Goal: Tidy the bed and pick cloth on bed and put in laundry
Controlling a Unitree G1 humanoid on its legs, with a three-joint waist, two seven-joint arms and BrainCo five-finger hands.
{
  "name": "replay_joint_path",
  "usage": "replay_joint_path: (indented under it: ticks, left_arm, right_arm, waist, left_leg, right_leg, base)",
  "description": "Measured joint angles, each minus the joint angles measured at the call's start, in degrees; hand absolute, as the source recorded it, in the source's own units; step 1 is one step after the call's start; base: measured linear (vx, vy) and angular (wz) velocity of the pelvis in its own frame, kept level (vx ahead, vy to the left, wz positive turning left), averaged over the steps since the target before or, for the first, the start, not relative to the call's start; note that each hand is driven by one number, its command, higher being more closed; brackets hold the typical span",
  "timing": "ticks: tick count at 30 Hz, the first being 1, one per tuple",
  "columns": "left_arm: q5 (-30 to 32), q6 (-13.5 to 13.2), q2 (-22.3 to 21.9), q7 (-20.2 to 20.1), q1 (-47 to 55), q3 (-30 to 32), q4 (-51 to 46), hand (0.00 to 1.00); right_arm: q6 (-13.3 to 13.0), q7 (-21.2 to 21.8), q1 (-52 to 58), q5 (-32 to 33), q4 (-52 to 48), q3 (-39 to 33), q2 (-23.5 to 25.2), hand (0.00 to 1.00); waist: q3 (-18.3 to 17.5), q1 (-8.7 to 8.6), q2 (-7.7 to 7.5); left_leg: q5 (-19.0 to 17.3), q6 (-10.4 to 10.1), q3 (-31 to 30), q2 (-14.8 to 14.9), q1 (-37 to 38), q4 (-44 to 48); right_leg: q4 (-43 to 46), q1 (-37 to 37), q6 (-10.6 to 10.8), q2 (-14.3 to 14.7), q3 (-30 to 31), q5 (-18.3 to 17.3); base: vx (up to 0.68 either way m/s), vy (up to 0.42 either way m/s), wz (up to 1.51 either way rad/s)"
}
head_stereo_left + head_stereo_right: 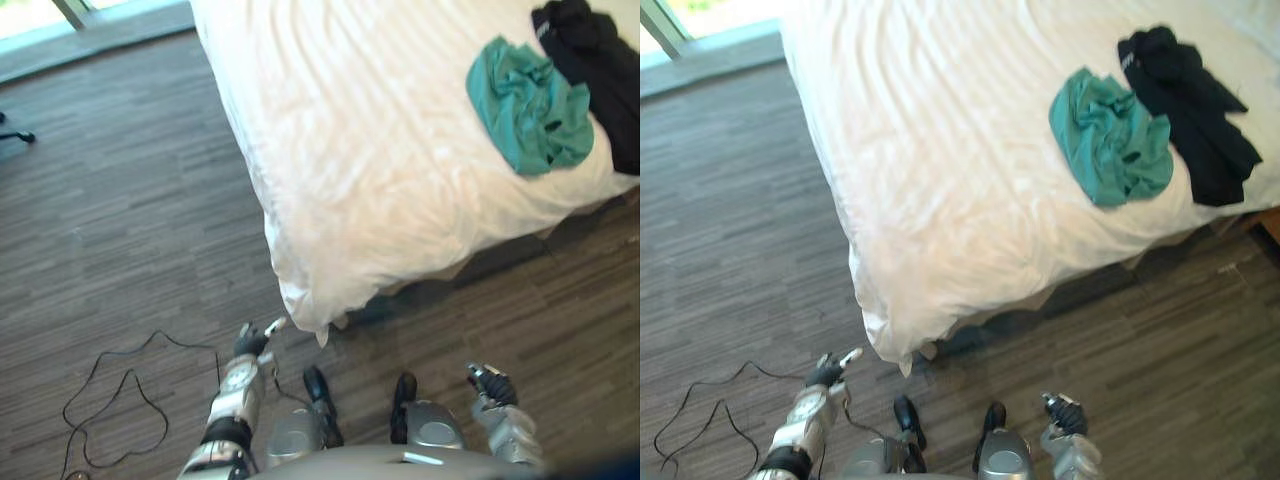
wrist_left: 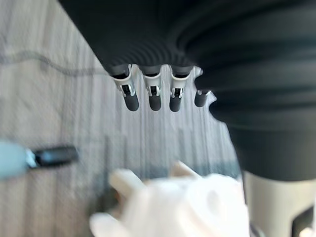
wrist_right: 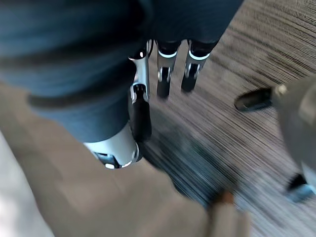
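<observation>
You are looking down at the bed (image 1: 380,150), which is lying under a white duvet (image 1: 940,200) that is creasing in soft folds. The duvet's near corner (image 1: 305,300) is hanging off the mattress toward the wooden floor (image 1: 120,220).

Two garments are lying on top, toward the bed's right-hand side. A crumpled teal cloth (image 1: 528,105) is sitting near the bed's edge. A black cloth (image 1: 600,60) is lying just beside it on the right, and the two are touching or nearly so.

Your left hand (image 1: 250,342) is hanging low over the floor, just short of the drooping duvet corner and apart from it. Its wrist view is showing the fingers (image 2: 154,96) relaxed and spread away from the thumb (image 2: 54,156), with nothing between them and the white corner beyond.

Your right hand (image 1: 492,386) is hanging over bare floor, well apart from the bed. Its fingers (image 3: 165,79) and thumb (image 3: 140,111) are loose and holding nothing.

Both cloths are lying well away from either hand.
</observation>
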Motion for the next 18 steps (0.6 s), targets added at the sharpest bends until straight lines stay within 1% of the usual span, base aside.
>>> replay_joint_path:
  ticks: [1, 2, 4, 5, 6, 7, 8, 9, 10, 11, 12, 14, 15, 17, 18]
  left_arm:
    - [0.55, -0.37, -0.11, 0.24, 1.00, -0.17, 0.71, 0.00]
    - [3.07, -1.41, -0.56, 0.62, 3.19, -0.50, 1.95, 0.00]
    - [4.82, -2.15, -0.73, 0.71, 5.49, -1.72, 3.30, 0.00]
    - [5.23, -2.69, -0.92, 0.72, 7.05, -2.12, 3.73, 0.00]
    - [5.07, -3.59, -1.03, 0.70, 7.68, -1.45, 3.87, 0.00]
    - [5.26, -4.64, -0.86, 0.69, 7.42, -1.03, 4.04, 0.00]
    - [5.30, -5.83, -0.73, 0.61, 7.41, -0.44, 4.04, 0.00]
    - [5.29, -6.22, -0.76, 0.58, 7.43, 0.06, 4.13, 0.00]
    - [5.25, -6.50, -0.69, 0.46, 7.58, 0.34, 4.28, 0.00]
    - [5.25, -6.52, -0.67, 0.07, 7.68, 0.32, 5.08, 0.00]
    - [5.25, -6.46, -0.69, -0.13, 7.61, 0.23, 5.52, 0.00]
    - [5.28, -6.31, -0.46, -2.07, 6.90, 0.13, 5.84, 0.00]
    - [5.27, -6.29, -0.47, -2.44, 6.69, 0.05, 5.84, 0.00]
    - [5.27, -4.88, -0.45, -4.81, 5.37, -0.09, 5.92, 0.00]
    - [5.27, -4.49, -0.46, -5.09, 5.14, -0.18, 5.97, 0.00]
  right_arm:
    - [0.46, 0.02, 0.07, -0.02, 0.25, 0.05, 0.05, 0.00]
    - [1.26, 0.09, 0.95, -0.10, 1.01, 1.02, 0.02, 0.00]
    - [1.85, 0.05, 2.63, -0.14, 1.32, 1.96, -0.04, 0.00]
    - [2.17, -0.02, 3.47, -0.11, 1.29, 2.08, 0.02, 0.00]
    - [2.33, -0.04, 3.76, -0.41, 1.29, 2.22, -0.23, 0.00]
    - [2.89, 0.14, 3.87, -2.08, 1.32, 2.45, -0.68, 0.00]
    - [3.43, 0.37, 3.87, -3.81, 1.37, 3.06, -1.28, 0.00]
    - [3.71, 0.59, 3.85, -4.58, 1.47, 3.66, -1.80, 0.00]
    - [4.17, 1.33, 3.63, -4.93, 2.07, 4.32, -2.99, 0.00]
    - [4.63, 1.94, 2.80, -4.93, 2.97, 4.28, -4.24, 0.00]
    - [4.90, 2.09, 2.45, -4.88, 3.48, 4.20, -4.80, 0.00]
    - [6.24, 2.12, 1.92, -3.12, 4.08, 3.58, -5.37, 0.00]
    - [6.52, 2.07, 2.23, -2.72, 4.10, 3.44, -5.34, 0.00]
    - [8.26, 1.36, 2.50, 0.63, 4.27, 3.21, -4.98, 0.00]
    - [8.49, 1.17, 2.43, 1.16, 4.25, 3.16, -4.86, 0.00]
  waist:
    - [-0.06, 0.00, 0.02]
    - [-0.68, -0.06, -0.01]
    - [-1.38, 0.13, -0.01]
    - [-2.50, 0.31, -0.10]
    - [-2.63, 0.72, -0.39]
    - [-2.65, 1.49, -0.60]
    - [-2.68, 2.23, -0.84]
    - [-2.70, 2.49, -0.85]
    - [-2.79, 3.05, -0.69]
    - [-3.27, 2.93, 0.13]
    - [-3.54, 2.74, 0.47]
    - [-3.44, 2.36, -0.10]
    - [-3.51, 2.26, -0.31]
    - [-3.26, 1.58, -0.98]
    - [-3.18, 1.36, -1.16]
  left_leg:
    - [-0.05, -0.06, -0.02, 0.00, 0.70, -0.08]
    - [-0.36, -0.09, -0.06, 0.06, 2.09, -0.20]
    - [-0.88, -0.03, 0.07, 0.20, 3.11, 0.12]
    - [-1.39, -0.13, 0.23, 0.36, 3.05, 0.83]
    - [-2.58, -0.09, 0.14, 0.75, 2.19, 3.44]
    - [-4.17, -0.02, 0.00, 1.40, 1.06, 7.11]
    - [-5.99, -0.15, -1.80, 1.93, -0.60, 12.24]
    - [-6.81, -0.22, -3.42, 2.31, -1.29, 14.54]
    - [-8.24, -1.01, -6.55, 2.78, -1.75, 16.76]
    - [-9.60, -1.68, -9.17, 2.86, -1.18, 16.26]
    - [-10.12, -1.67, -9.61, 2.79, -0.81, 15.24]
    - [-7.67, -0.76, -8.00, 0.95, 3.10, 8.83]
    - [-6.91, -0.58, -7.75, 0.33, 4.19, 7.09]
    - [-4.23, 0.02, -7.39, -1.80, 8.01, 1.16]
    - [-3.72, 0.23, -7.35, -2.29, 8.79, -0.08]
  right_leg:
    - [-0.17, 0.54, 0.01, 0.04, 0.00, 0.00]
    - [-0.60, 1.96, 0.14, 0.22, 0.01, -0.10]
    - [-0.99, 2.98, 0.39, 0.31, 0.14, -0.48]
    - [-0.99, 2.92, 0.39, 0.32, 0.52, -0.47]
    - [-0.95, 2.95, 0.34, 0.25, 1.11, -0.34]
    - [-0.99, 2.85, 0.22, 0.24, 2.31, -0.02]
    - [-1.09, 2.73, 0.10, 0.25, 3.80, 0.49]
    - [-1.12, 2.65, 0.10, 0.32, 4.70, 0.80]
    - [-1.10, 2.16, 0.19, 0.70, 6.64, 1.26]
    - [-1.12, 1.48, 0.67, 1.14, 8.17, 1.59]
    - [-1.09, 0.95, 0.88, 1.26, 8.63, 1.80]
    - [-1.08, 0.80, 1.60, -0.04, 9.80, 2.89]
    - [-1.07, 0.96, 1.81, -0.35, 9.94, 3.02]
    - [-0.76, 1.76, 2.69, -1.60, 10.41, 3.58]
    - [-0.62, 1.89, 2.86, -1.89, 10.44, 3.64]
  base:
    - [-0.04, 0.002, -0.03]
    - [-0.03, -0.003, -0.03]
    - [-0.02, 0.001, -0.07]
    - [-0.01, 0.010, -0.12]
    - [-0.01, 0.008, -0.27]
    - [-0.02, -0.004, -0.46]
    - [-0.03, -0.016, -0.57]
    - [-0.04, -0.021, -0.75]
    - [-0.04, -0.006, -0.80]
    - [-0.04, 0.016, -0.77]
    - [-0.05, 0.060, -0.63]
    - [-0.08, 0.094, -0.38]
    - [-0.08, 0.104, -0.17]
    - [-0.08, 0.146, -0.07]
    - [-0.11, 0.145, -0.03]
